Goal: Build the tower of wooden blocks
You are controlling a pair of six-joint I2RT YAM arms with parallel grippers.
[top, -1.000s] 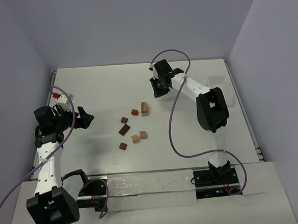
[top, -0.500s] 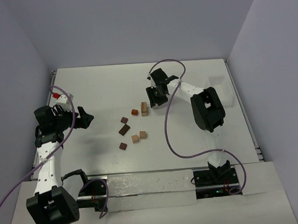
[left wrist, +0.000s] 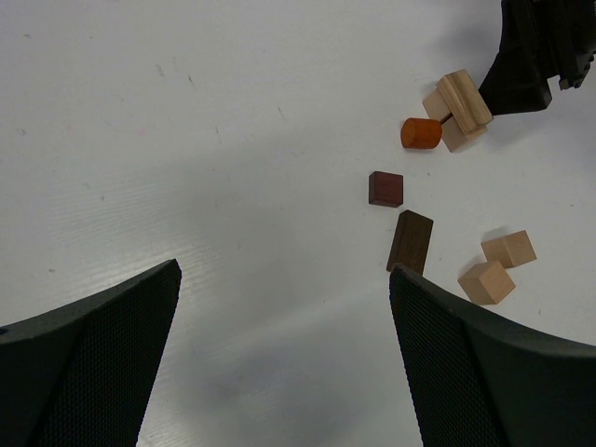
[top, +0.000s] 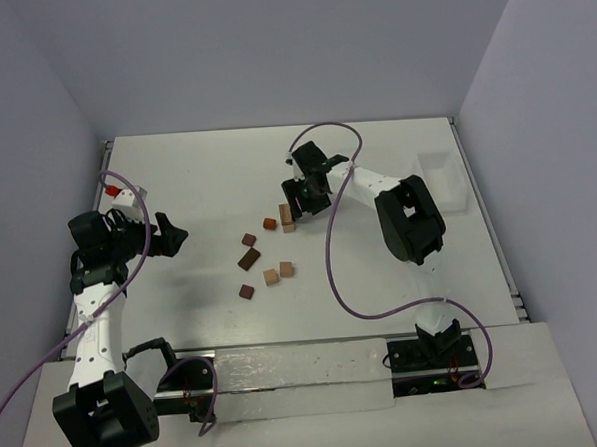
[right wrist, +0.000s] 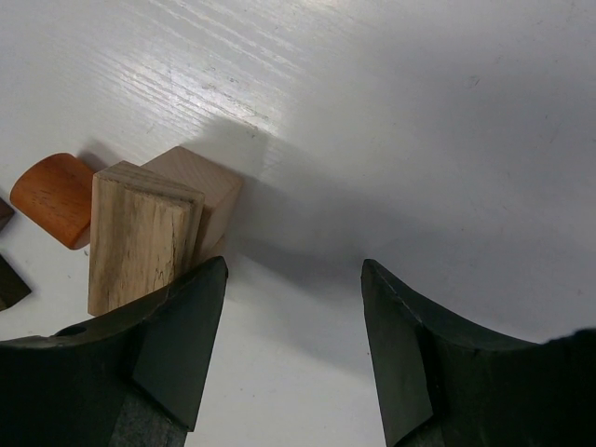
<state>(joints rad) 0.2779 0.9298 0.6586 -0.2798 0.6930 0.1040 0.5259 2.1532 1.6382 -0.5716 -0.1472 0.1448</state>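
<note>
My left arm (top: pixel 90 304) stands along the left edge of the overhead frame, forearm upright, wrist bent toward centre frame. My left jaws are spread wide, gripping nothing. My right arm (top: pixel 408 218) reaches from lower right up to upper centre, elbow folded, wrist tipped downward. My right jaws are parted, facing down, with nothing between them.

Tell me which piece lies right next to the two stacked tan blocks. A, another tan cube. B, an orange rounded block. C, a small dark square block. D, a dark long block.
B: in the left wrist view the orange rounded block lies right beside the two stacked tan blocks, while the dark long block lies well apart from them.
</note>
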